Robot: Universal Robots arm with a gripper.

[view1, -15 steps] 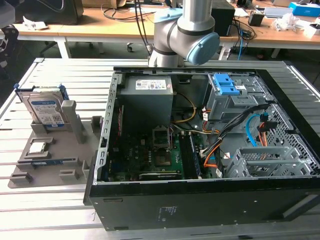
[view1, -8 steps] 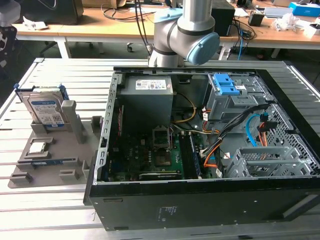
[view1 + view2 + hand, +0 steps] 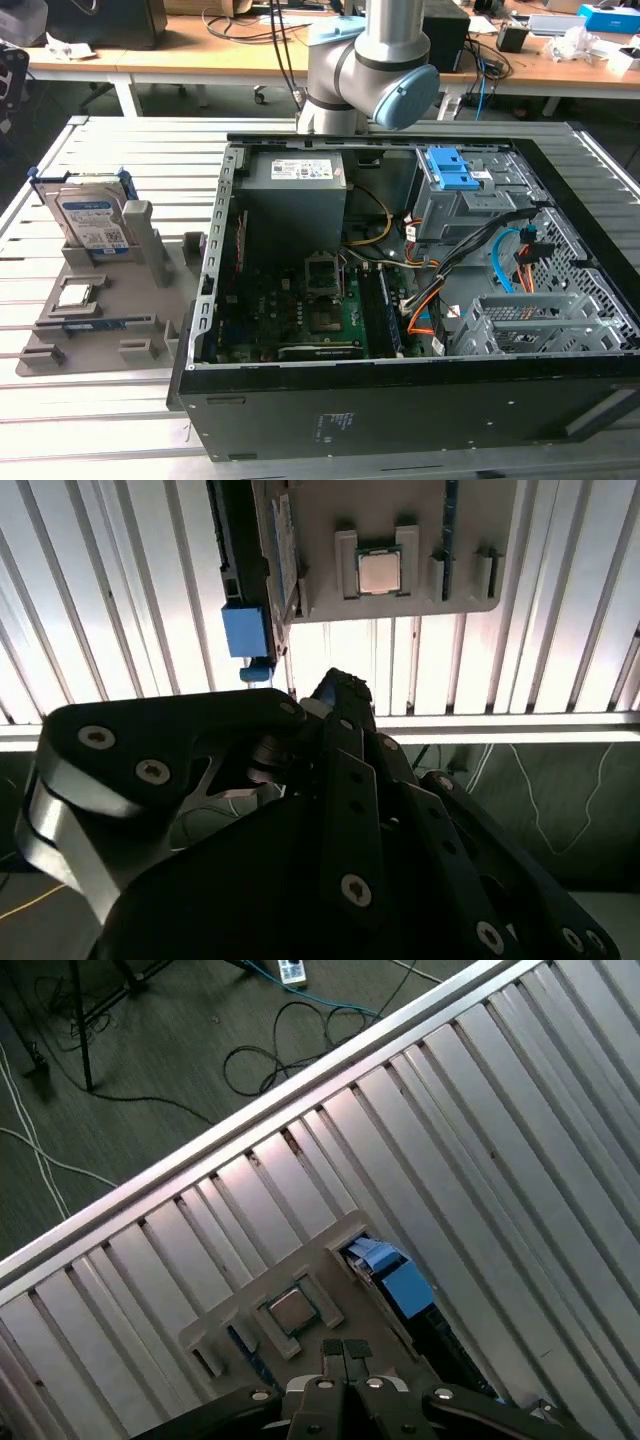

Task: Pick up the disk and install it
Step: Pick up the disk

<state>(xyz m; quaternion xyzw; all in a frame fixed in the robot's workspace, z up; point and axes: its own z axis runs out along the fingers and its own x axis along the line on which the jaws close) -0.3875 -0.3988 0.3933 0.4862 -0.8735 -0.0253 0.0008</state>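
The disk (image 3: 93,218), a silver drive with a white-and-blue label in a bright blue bracket, stands upright in a slot of the grey holder (image 3: 115,300) at the exterior view's left. Both wrist views look down on it edge-on, with the disk's blue bracket (image 3: 404,1286) (image 3: 245,630) standing out beside the holder. My gripper (image 3: 345,1348) (image 3: 335,688) hangs well above the holder, apart from the disk. Its fingertips (image 3: 333,1348) are pressed together with nothing between them. The arm's base and shoulder are behind the computer case.
An open computer case (image 3: 400,300) lies on the slatted metal table (image 3: 110,420), with a grey drive bay and blue latch (image 3: 450,175) at its back right. A small square silver chip (image 3: 75,295) (image 3: 290,1310) (image 3: 378,572) sits on the holder. Cables lie on the floor (image 3: 150,1050).
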